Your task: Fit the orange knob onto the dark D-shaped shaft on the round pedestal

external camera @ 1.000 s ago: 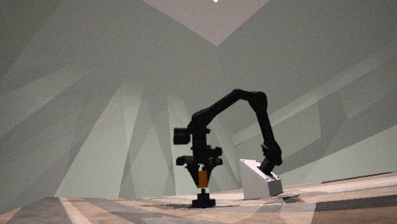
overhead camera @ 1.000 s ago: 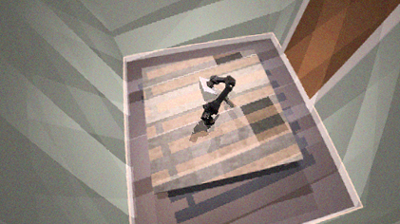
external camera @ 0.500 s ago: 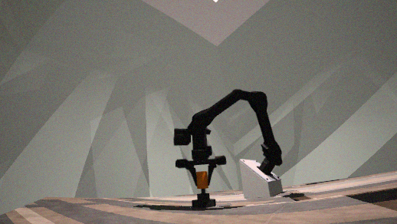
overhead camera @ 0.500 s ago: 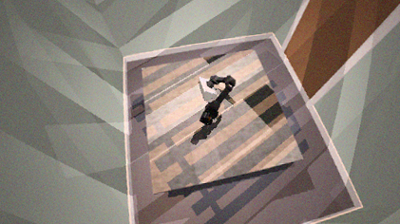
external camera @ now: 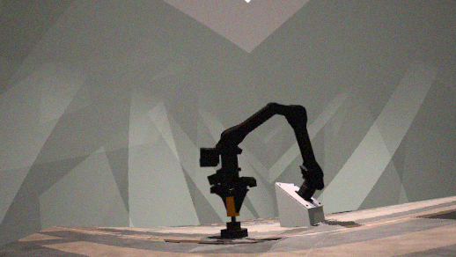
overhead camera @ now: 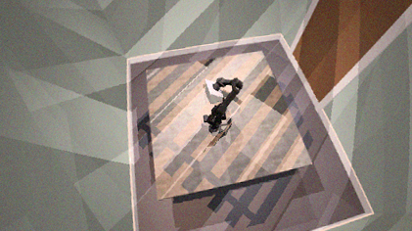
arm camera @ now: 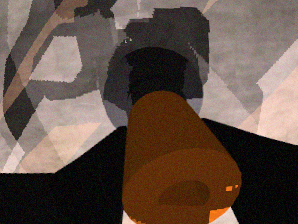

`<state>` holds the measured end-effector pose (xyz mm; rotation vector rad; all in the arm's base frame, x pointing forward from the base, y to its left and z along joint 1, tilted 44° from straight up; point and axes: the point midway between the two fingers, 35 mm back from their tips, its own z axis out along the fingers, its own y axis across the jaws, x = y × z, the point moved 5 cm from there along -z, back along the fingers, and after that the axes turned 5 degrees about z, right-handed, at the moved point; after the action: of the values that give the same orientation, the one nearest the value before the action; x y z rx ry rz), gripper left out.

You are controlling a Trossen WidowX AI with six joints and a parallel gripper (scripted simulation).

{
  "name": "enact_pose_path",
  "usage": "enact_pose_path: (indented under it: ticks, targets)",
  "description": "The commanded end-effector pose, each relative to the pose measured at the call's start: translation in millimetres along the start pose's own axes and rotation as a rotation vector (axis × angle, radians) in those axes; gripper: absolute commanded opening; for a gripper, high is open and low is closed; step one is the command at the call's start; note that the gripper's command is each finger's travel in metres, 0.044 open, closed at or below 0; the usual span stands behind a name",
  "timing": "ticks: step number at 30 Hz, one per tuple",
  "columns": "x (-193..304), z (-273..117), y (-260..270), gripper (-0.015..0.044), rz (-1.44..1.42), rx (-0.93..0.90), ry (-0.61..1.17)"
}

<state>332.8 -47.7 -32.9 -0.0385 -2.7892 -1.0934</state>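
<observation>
The orange knob (external camera: pixel 231 205) (arm camera: pixel 172 135) is upright between the fingers of my gripper (external camera: pixel 233 210) (arm camera: pixel 162 129), which is shut on it. In the exterior view the knob's lower end is above the round pedestal (external camera: pixel 234 231), at the top of the visible part of the thin dark shaft (external camera: pixel 233 219). A short length of shaft shows between knob and pedestal, so the knob is not down on the pedestal. In the wrist view the pedestal (arm camera: pixel 114 97) is beyond the knob, which hides the shaft. Whether the shaft's tip is inside the hole cannot be told. The flat sides are hidden.
A white sloped box (external camera: pixel 291 211) (overhead camera: pixel 214 92) stands under the arm's base. The patterned table top (overhead camera: pixel 276 152) carries the arm and pedestal. Patchy shadows and light streaks cross the table and walls.
</observation>
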Motion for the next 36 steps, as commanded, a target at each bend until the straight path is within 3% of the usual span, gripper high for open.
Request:
enact_pose_path:
  ticks: [1, 36]
  targets:
    - [-1.9, -5.3, 2.8, 0.0, 0.165, 0.007, -0.009]
    - [0.3, 0.8, -0.6, 0.0, 0.165, 0.007, -0.009]
